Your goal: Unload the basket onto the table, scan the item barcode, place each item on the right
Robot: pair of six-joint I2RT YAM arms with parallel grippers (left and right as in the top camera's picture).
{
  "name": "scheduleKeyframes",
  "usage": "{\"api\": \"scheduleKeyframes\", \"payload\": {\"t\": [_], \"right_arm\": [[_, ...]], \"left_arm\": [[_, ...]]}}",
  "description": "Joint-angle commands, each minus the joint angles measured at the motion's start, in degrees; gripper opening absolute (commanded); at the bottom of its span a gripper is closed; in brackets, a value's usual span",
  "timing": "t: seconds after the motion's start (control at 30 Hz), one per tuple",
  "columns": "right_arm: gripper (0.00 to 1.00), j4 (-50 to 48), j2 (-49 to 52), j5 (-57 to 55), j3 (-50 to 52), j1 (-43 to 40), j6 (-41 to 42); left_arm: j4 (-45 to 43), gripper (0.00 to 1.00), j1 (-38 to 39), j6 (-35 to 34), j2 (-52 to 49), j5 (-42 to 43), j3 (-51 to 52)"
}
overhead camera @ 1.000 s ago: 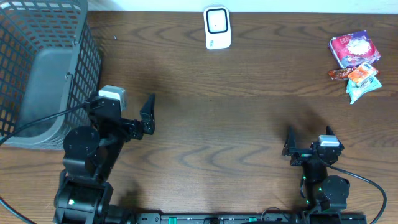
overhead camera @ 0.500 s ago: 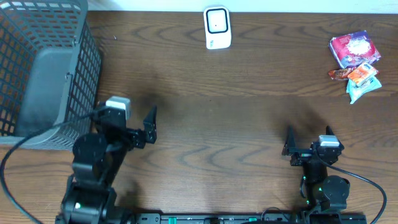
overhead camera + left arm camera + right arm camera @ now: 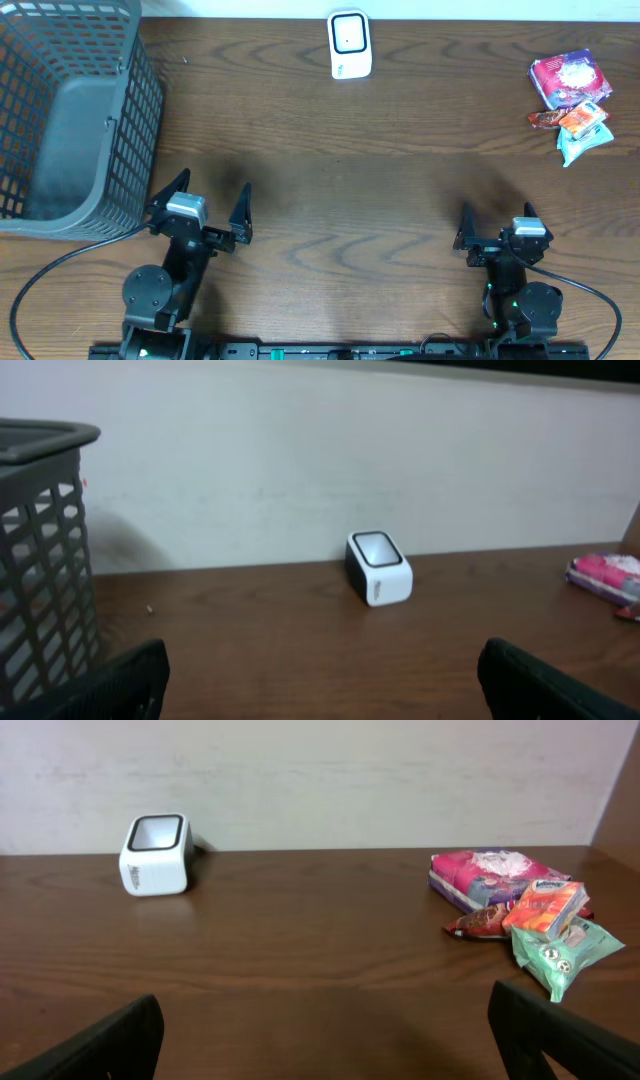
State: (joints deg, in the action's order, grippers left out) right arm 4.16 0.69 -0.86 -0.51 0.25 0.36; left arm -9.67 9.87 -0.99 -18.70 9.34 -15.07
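With the left gripper (image 3: 207, 192) and right gripper (image 3: 497, 216) both wide open and empty, the right one should probably pinch one of the snack packets (image 3: 570, 105) at 2 o'clock by its edge, barcode clear for the scanner (image 3: 349, 45) at 12.

soft, even overhead light, faint blurred shadows on the table (image 3: 400, 120), wrist views dimmer and slightly soft.
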Motion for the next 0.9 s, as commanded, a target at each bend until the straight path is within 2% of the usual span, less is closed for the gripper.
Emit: {"api": "scheduleKeyframes", "payload": {"t": [0.0,0.2,0.87], "right_arm": [[0.99,0.13,-0.42,0.33,0.22,0.59,-0.17],[0.99,0.13,-0.42,0.33,0.20,0.59,-0.17],[0.99,0.13,-0.42,0.33,0.22,0.59,-0.17]], "left_arm": [[-3.17,0.98,0.04,1.44,0.66,0.50,2.16],[-6.38,0.98,-1.88,1.40,1.29,0.52,4.68],[-6.86,0.98,-6.29,1.40,12.98,0.52,14.82]]}}
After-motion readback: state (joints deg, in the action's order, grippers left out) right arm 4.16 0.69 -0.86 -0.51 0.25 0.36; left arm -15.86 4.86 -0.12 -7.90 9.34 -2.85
